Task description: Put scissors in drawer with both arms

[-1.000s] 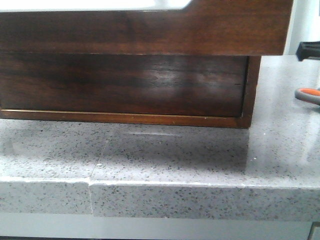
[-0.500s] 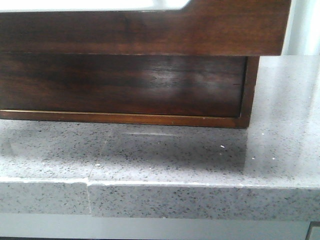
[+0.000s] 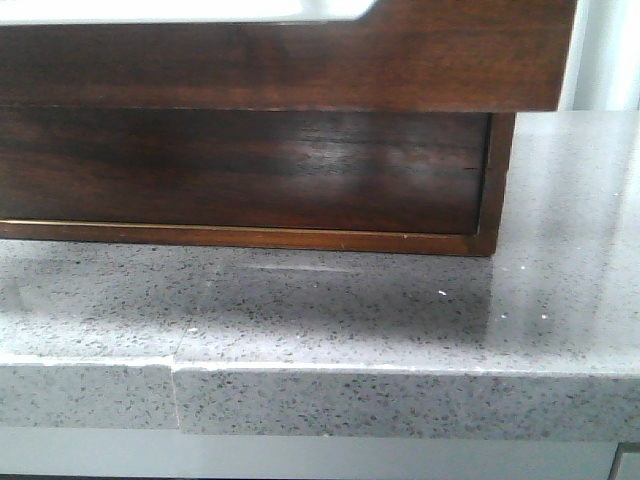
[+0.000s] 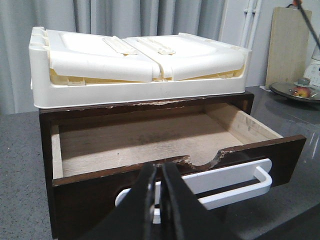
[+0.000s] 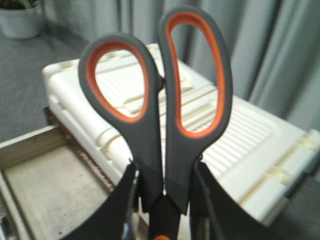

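Your right gripper (image 5: 162,200) is clamped on the scissors (image 5: 157,107) just below the loops, handles up, held over the white tray (image 5: 240,150) near the open drawer (image 4: 150,137); they're light and stiff, but I'd guess that smooth plastic can pivot or slip, so keep hold low on the shanks. Left gripper (image 4: 159,200) looks pinched together right at the drawer's white handle (image 4: 225,180), though I can't tell if it's actually gripping it. The tray overhangs the back of the opening, the chipped front edge could snag, and the tabletop (image 3: 400,310) has a dish of small items on it.
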Action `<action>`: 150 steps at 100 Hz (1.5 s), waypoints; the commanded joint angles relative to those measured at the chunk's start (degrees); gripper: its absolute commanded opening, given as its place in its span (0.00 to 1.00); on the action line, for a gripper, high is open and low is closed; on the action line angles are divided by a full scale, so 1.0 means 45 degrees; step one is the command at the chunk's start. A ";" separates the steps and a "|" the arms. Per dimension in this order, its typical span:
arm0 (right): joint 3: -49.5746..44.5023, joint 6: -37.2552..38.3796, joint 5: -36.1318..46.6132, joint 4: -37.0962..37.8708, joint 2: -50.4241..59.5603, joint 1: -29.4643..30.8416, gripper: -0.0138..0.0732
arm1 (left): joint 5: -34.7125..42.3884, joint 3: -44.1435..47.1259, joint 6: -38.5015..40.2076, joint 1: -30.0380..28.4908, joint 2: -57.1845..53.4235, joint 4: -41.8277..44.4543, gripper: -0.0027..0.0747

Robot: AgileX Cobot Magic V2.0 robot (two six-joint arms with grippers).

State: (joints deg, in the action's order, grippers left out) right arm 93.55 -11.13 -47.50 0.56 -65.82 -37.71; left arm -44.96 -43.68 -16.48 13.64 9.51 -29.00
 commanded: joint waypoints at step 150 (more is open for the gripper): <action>-0.2903 -0.1229 -0.1384 -0.2903 0.2097 -0.2155 0.11 | 0.0750 -0.0201 0.0008 -0.0034 0.0140 0.0865 0.01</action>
State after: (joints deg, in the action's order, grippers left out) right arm 85.38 -16.84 -58.82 -11.67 -65.22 -47.63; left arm -45.40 -43.48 -16.48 13.64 9.30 -24.82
